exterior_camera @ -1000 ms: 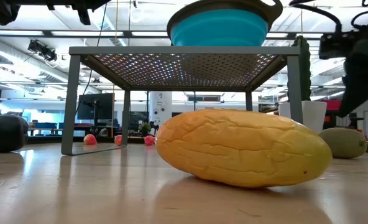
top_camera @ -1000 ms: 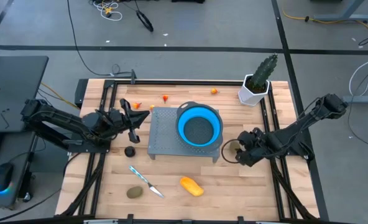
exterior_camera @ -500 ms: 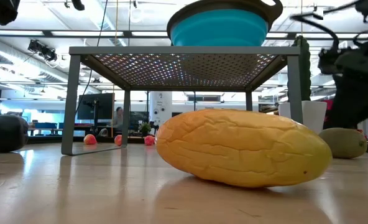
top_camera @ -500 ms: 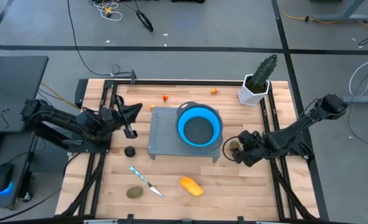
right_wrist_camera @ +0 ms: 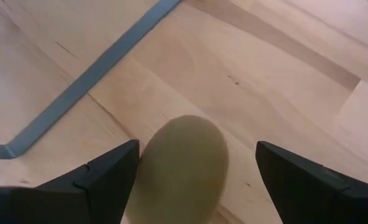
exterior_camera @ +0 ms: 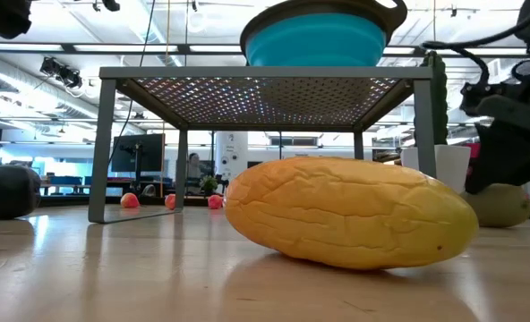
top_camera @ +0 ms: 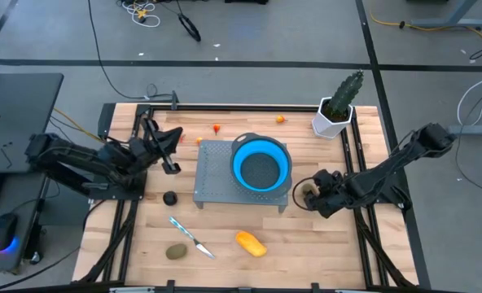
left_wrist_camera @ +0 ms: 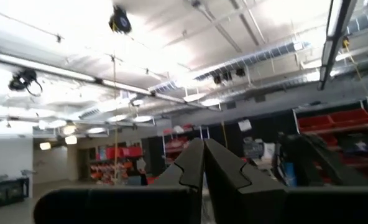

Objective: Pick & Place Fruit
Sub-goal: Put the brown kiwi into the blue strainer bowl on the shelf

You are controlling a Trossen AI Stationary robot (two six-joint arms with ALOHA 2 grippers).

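Fruit lies on the table (top_camera: pixel 306 232); none shows inside the blue bowl (top_camera: pixel 261 165). Right gripper (right_wrist_camera: pixel 193 171) straddles an olive-brown oval (right_wrist_camera: pixel 178 165), fingers wide. Left gripper (left_wrist_camera: pixel 202 163) is pinched together, empty.

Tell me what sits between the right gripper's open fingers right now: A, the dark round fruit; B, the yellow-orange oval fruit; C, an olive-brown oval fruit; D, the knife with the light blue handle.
C: the right wrist view shows the right gripper with its fingers spread wide either side of an olive-brown oval fruit lying on the wooden table, not yet gripped.
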